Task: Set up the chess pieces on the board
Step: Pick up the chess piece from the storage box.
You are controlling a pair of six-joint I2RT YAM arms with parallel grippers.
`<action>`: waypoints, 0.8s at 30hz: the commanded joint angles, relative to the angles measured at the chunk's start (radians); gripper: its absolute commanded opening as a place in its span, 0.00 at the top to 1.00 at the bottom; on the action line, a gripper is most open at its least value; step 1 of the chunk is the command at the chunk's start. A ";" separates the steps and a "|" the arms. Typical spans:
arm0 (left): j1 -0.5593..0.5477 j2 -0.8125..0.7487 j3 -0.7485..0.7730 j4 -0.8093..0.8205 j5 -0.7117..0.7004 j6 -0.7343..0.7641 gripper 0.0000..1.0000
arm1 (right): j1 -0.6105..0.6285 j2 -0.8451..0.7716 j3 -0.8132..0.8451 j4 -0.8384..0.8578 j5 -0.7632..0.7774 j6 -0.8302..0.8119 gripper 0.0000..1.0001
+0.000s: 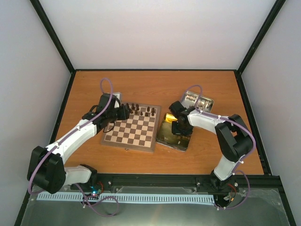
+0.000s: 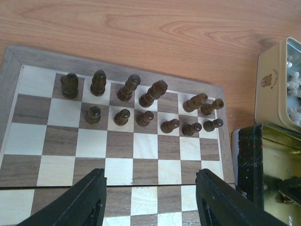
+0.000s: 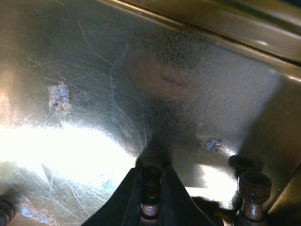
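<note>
- One board (image 1: 130, 128) lies flat, its two far rows partly filled with the chess pieces (image 2: 121, 117).
- The gold-lined tin (image 1: 175, 134) sits just to the right of it.
- The left gripper (image 2: 150, 186) hovers over the board, jaws wide, holding nothing.
- The right gripper (image 3: 151, 176) is down in the tin, pinched on a dark piece (image 3: 150, 209).
- My advice is to lift straight up, clear of the neighbours (image 3: 254, 193) and the tin wall, before swinging toward an empty far-row square.

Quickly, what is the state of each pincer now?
Left pincer: open, empty, above the board.
Right pincer: closed on a dark chess piece inside the tin.
</note>
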 commanded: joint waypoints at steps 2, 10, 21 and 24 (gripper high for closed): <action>0.008 -0.048 -0.035 0.041 0.039 -0.020 0.47 | -0.021 -0.021 -0.043 0.089 -0.040 0.024 0.92; 0.006 -0.117 -0.141 0.226 0.317 -0.008 0.40 | -0.020 -0.215 -0.085 0.331 -0.096 0.126 0.92; -0.015 -0.202 -0.259 0.324 0.262 -0.185 0.29 | 0.151 -0.209 -0.019 0.710 -0.198 0.204 0.92; -0.012 -0.262 -0.246 0.154 -0.019 -0.283 0.30 | 0.226 -0.148 -0.005 0.781 -0.086 0.041 0.92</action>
